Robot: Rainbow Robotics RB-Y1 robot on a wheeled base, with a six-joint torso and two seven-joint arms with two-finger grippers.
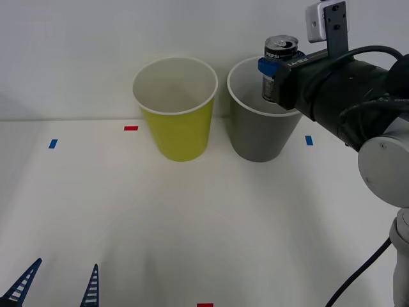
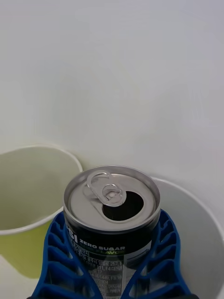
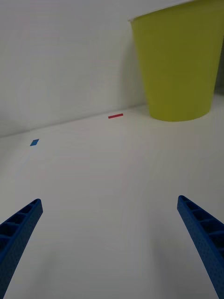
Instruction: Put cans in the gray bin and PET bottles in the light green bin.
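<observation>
Surface: white table, bins at back.
R gripper: clamped on can, held upright over gray bin.
L gripper: parked near, fingers wide.
Tip: center over rim, then release.
Green bin: alongside, avoid.

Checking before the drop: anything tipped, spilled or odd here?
Nothing stands out. The can is upright in the right gripper above the gray bin; the light green bin stands upright. Left gripper idles open.

— I'm seeing even, bright light; soft shadows are falling on the wall behind the light green bin.
— I'm noticing mild glare shining on the can top beside it.
</observation>
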